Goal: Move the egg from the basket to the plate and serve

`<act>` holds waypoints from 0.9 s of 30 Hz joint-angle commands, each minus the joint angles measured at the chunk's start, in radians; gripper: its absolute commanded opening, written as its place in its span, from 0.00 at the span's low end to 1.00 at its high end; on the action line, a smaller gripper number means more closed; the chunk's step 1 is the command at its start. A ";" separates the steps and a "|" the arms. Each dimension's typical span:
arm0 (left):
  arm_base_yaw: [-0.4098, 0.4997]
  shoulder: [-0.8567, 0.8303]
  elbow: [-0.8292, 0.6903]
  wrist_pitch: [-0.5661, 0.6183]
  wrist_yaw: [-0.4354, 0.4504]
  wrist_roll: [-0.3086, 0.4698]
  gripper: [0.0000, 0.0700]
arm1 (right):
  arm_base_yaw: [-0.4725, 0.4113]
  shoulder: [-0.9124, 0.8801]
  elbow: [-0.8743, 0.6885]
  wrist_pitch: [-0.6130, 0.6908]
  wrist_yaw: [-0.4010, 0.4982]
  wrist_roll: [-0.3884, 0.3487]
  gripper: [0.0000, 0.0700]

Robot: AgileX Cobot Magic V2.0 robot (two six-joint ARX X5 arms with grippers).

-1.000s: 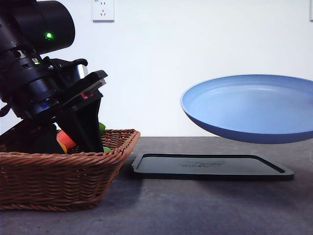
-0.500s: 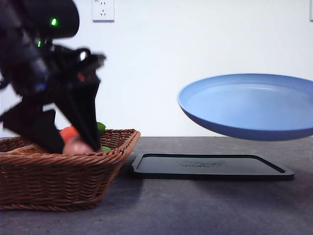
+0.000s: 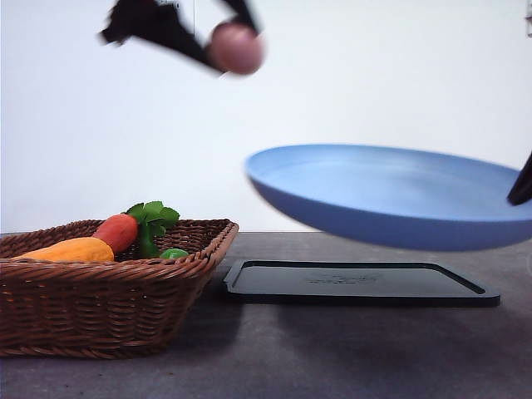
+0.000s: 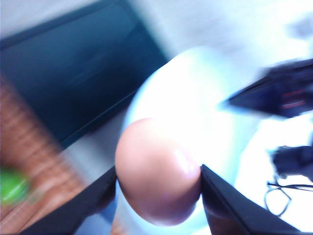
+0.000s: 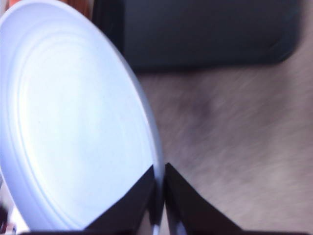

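The left claw [image 4: 159, 188] gripped the egg [image 3: 236, 47] between its fingers, high above the basket [image 3: 108, 295] and the surface. The right claw [image 5: 159, 186] pinched the rim of the plate [image 3: 391, 195], held above the black tray [image 3: 357, 283].

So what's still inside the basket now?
In the basket you can see an orange-red carrot toy with green leaves, a yellow-orange vegetable and a bit of something green. The wicker wall hides the bottom, so anything lying lower cannot be seen.
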 commanded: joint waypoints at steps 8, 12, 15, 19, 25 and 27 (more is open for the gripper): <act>-0.216 0.086 0.012 0.001 -0.247 0.046 0.36 | 0.080 0.061 0.017 0.016 -0.011 0.036 0.00; -0.272 0.147 0.012 -0.011 -0.281 0.056 0.36 | 0.083 0.060 0.018 0.015 -0.011 0.037 0.00; -0.293 0.198 0.012 -0.011 -0.284 0.059 0.36 | 0.083 0.060 0.018 0.015 -0.012 0.037 0.00; -0.305 0.247 0.012 -0.012 -0.284 0.059 0.36 | 0.084 0.060 0.018 0.014 -0.012 0.038 0.00; -0.308 0.292 0.012 -0.019 -0.284 0.059 0.37 | 0.083 0.060 0.018 0.008 -0.016 0.038 0.00; -0.309 0.293 0.012 -0.018 -0.284 0.060 0.38 | 0.083 0.060 0.018 0.001 -0.016 0.038 0.00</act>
